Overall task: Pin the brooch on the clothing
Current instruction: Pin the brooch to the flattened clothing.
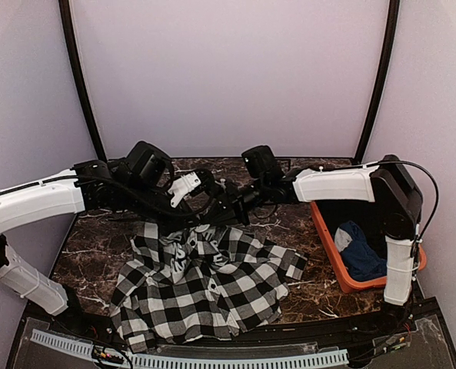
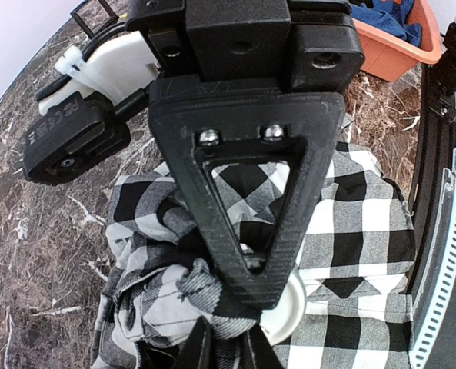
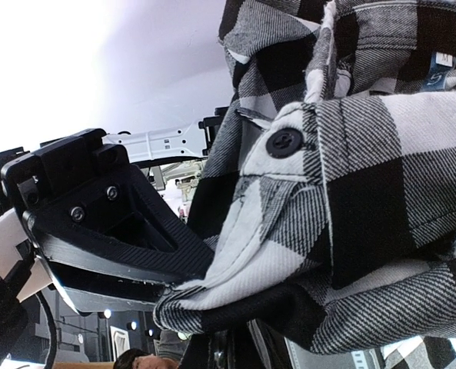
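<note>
The black-and-white checked shirt, the clothing (image 1: 204, 288), lies spread on the marble table with its collar end lifted where both arms meet. My right gripper (image 1: 221, 209) (image 3: 239, 352) is shut on a bunched fold of the shirt (image 3: 381, 192) near a black button. In the left wrist view its triangular finger (image 2: 243, 231) reaches down into the fabric. The brooch (image 2: 295, 309), a white round disc, sits against the shirt (image 2: 366, 231) just behind that finger. My left gripper (image 2: 224, 347) (image 1: 199, 207) stands nearly shut at the disc's edge, with fabric bunched over its jaws.
An orange bin (image 1: 325, 240) stands at the right of the table with a dark blue garment (image 1: 362, 252) inside it. A perforated white strip (image 1: 212, 360) runs along the near edge. Black frame posts rise at the back corners.
</note>
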